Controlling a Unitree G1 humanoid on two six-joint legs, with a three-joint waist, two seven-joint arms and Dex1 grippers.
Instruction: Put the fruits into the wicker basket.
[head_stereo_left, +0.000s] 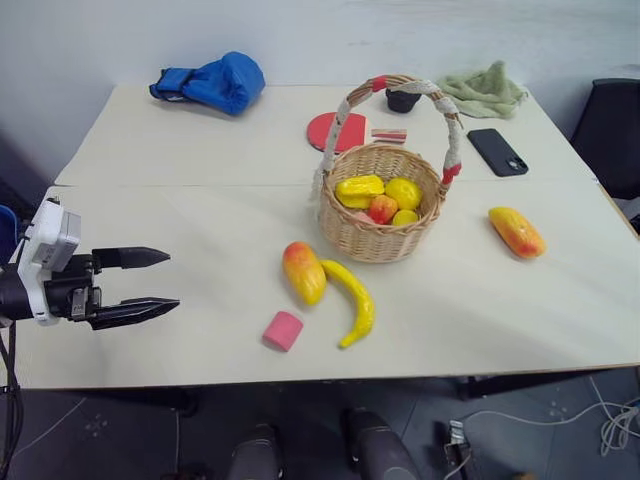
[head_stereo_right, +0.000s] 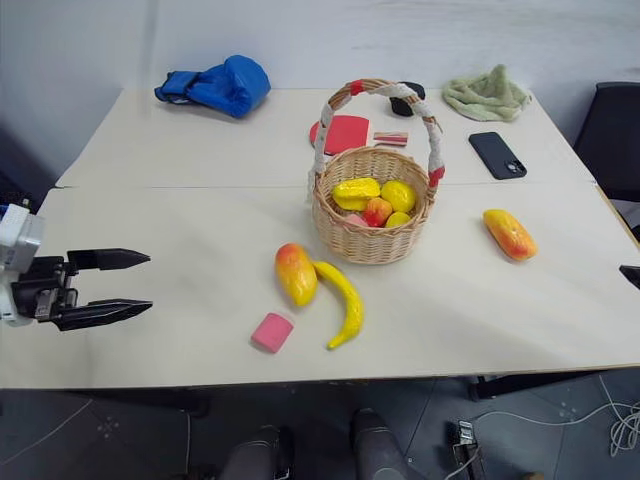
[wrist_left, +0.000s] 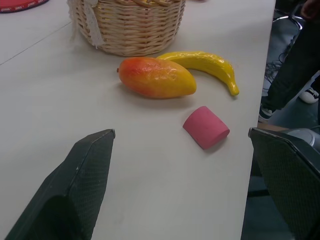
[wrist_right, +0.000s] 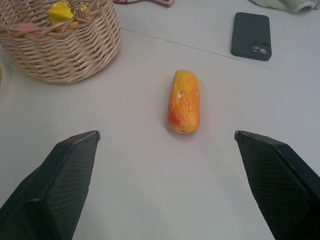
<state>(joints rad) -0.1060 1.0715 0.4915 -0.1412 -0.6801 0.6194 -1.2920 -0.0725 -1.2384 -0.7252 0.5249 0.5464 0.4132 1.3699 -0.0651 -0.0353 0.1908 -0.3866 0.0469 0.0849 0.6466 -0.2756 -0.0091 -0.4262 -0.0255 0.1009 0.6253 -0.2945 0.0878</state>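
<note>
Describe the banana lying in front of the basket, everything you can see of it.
The banana is a curved, glossy yellow toy fruit that looks like plastic, whole and unmarked, tapering to a point at each end. It lies flat on the table in front of the basket, its upper end next to the near mango; whether the two touch, I cannot tell. The pink cylinder lies apart from it on the left. Neither gripper touches it.

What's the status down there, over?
Both grippers, left and right, open, empty. Banana and two mangoes still outside wicker basket. Pink cylinder lies beside banana.
</note>
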